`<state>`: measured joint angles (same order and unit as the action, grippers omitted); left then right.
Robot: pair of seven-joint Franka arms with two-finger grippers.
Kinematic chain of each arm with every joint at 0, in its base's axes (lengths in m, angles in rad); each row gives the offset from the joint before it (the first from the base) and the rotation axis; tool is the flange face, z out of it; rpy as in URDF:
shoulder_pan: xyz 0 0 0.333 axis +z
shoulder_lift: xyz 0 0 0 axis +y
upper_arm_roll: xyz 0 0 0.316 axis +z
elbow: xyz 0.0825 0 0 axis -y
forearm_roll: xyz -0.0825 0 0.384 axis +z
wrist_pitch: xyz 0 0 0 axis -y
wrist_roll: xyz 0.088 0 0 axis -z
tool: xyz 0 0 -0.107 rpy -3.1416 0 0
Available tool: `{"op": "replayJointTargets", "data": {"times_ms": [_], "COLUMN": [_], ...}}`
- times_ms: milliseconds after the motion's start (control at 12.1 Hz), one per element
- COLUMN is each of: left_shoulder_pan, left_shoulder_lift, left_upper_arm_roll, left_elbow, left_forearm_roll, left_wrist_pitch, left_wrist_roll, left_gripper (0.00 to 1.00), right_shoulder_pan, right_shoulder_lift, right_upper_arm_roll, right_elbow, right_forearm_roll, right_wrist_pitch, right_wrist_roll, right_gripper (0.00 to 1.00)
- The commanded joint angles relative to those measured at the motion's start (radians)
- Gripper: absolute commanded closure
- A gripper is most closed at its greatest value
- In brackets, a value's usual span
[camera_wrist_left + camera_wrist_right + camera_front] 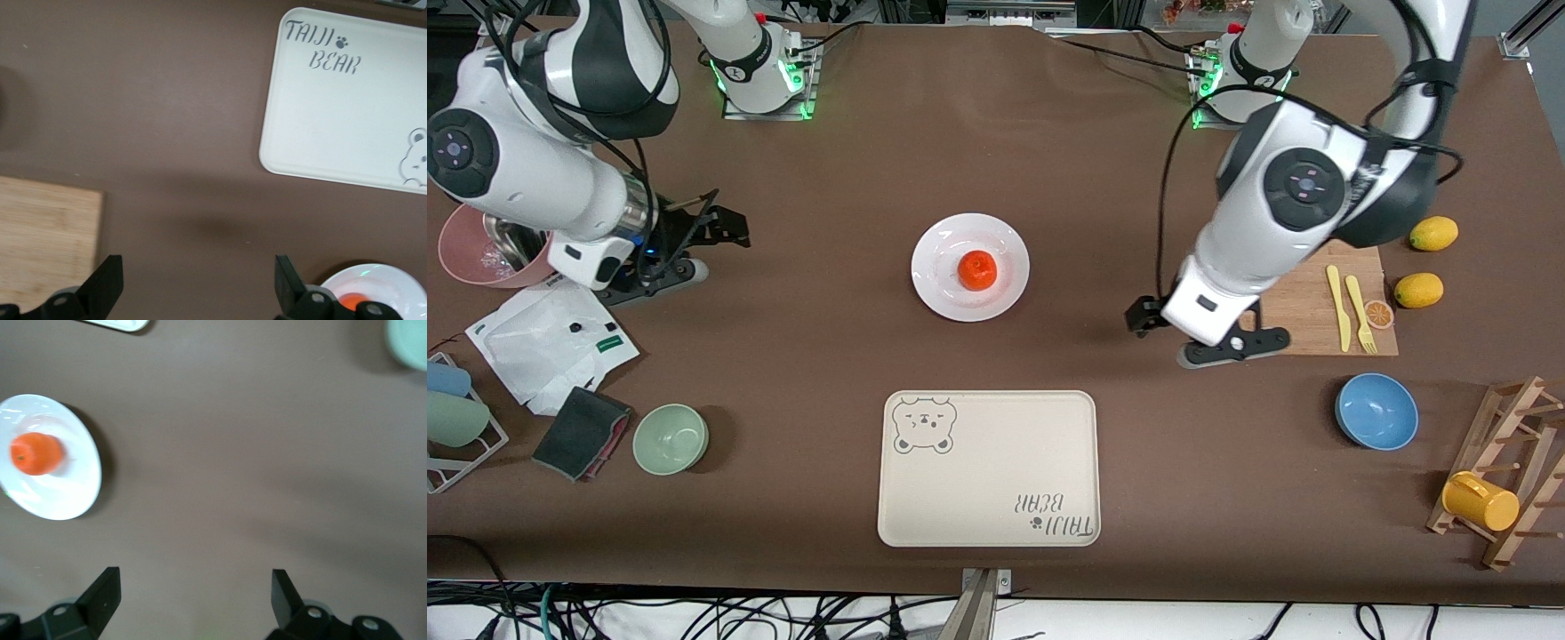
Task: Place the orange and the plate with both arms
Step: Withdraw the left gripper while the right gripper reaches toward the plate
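The orange (977, 270) rests on the white plate (938, 267) at the middle of the table. My left gripper (1202, 341) hangs open and empty over bare table between the plate and a cutting board (1303, 307). My right gripper (685, 253) hangs open and empty over the table toward the right arm's end, apart from the plate. The left wrist view shows the left gripper (198, 267) open, with the plate (383, 279) and the orange (351, 301) beside one finger. In the right wrist view the right gripper (195, 580) is open, and the plate (67, 495) with the orange (37, 453) lies well off.
A beige bear-print tray (989, 467) lies nearer the front camera than the plate. A green bowl (671, 438), cloths and a pink bowl (467, 258) sit at the right arm's end. At the left arm's end are a blue bowl (1376, 411), two lemons (1433, 233) and a wooden rack (1507, 471).
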<state>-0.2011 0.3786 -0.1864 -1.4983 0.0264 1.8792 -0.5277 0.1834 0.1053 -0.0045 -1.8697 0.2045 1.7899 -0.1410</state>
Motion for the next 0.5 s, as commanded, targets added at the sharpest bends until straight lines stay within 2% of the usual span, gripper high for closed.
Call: {"op": "replayJointTargets", "data": {"times_ms": [0, 248, 413], "left_shoulder_pan": [0.089, 0.178, 0.201], "left_shoulder_lift": [-0.049, -0.075, -0.093], "left_upper_arm_roll": [-0.013, -0.015, -0.011], "left_elbow": [-0.017, -0.017, -0.017], "left_forearm_roll": [0.007, 0.007, 0.007], "left_wrist_pitch": [-0.086, -0.15, -0.213], "left_wrist_roll": [0.177, 0.345, 0.359], "left_gripper": [0.0, 0.0, 0.0], "right_shoulder_pan": [-0.002, -0.004, -0.004], "right_shoulder_lift": [-0.003, 0.039, 0.085], "right_upper_arm_roll": [0.006, 0.046, 0.09], "right_elbow": [-0.067, -0.152, -0.187], "right_forearm_roll": [0.116, 0.275, 0.386], "right_wrist_pitch": [0.057, 0.193, 0.297], "right_wrist_roll": [0.011, -0.005, -0.008], "right_gripper": [0.0, 0.0, 0.0]}}
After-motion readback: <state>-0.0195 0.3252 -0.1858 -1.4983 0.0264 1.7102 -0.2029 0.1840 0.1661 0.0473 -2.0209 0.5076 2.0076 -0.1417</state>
